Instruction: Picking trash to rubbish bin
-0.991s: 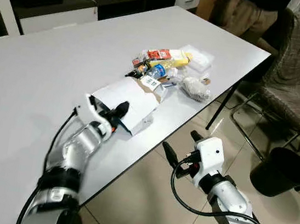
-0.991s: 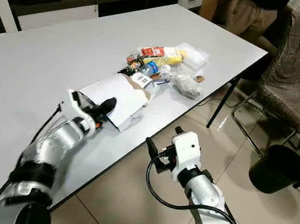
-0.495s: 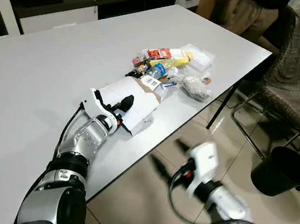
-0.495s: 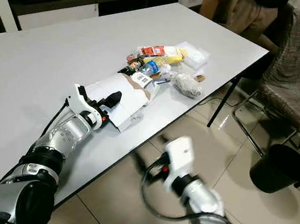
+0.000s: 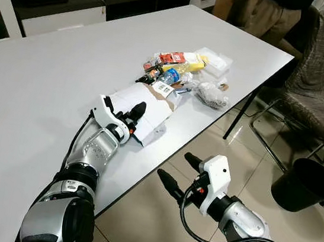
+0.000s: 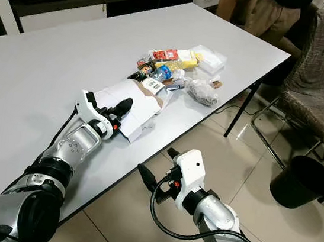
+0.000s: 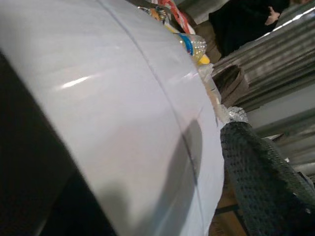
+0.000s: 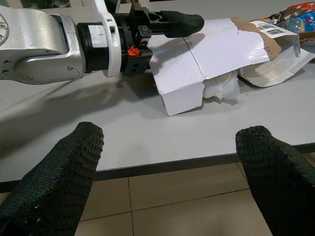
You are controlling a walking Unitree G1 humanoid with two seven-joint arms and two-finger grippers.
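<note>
A flattened white cardboard box (image 5: 143,103) with a torn brown edge lies near the table's front edge, with crumpled tissue (image 8: 220,88) under its flap. My left gripper (image 5: 128,116) is open at the box's near end; one black finger (image 8: 177,22) lies over the top face, and the white cardboard (image 7: 123,123) sits between its fingers. Behind the box is a pile of trash (image 5: 181,67): wrappers, a small bottle, a clear plastic tub and a crumpled plastic ball (image 5: 211,95). My right gripper (image 5: 175,166) is open and holds nothing, below the table edge over the floor. A black rubbish bin (image 5: 303,184) stands on the floor at the right.
The white table (image 5: 50,64) stretches left and back. A padded chair (image 5: 320,76) stands right of the table, above the bin. A person (image 5: 266,12) sits at the far end. Tiled floor (image 5: 142,226) lies open below the table edge.
My left gripper has slid forward onto the near end of the white box. My right gripper swung about below the table edge and now sits a little lower and further left.
</note>
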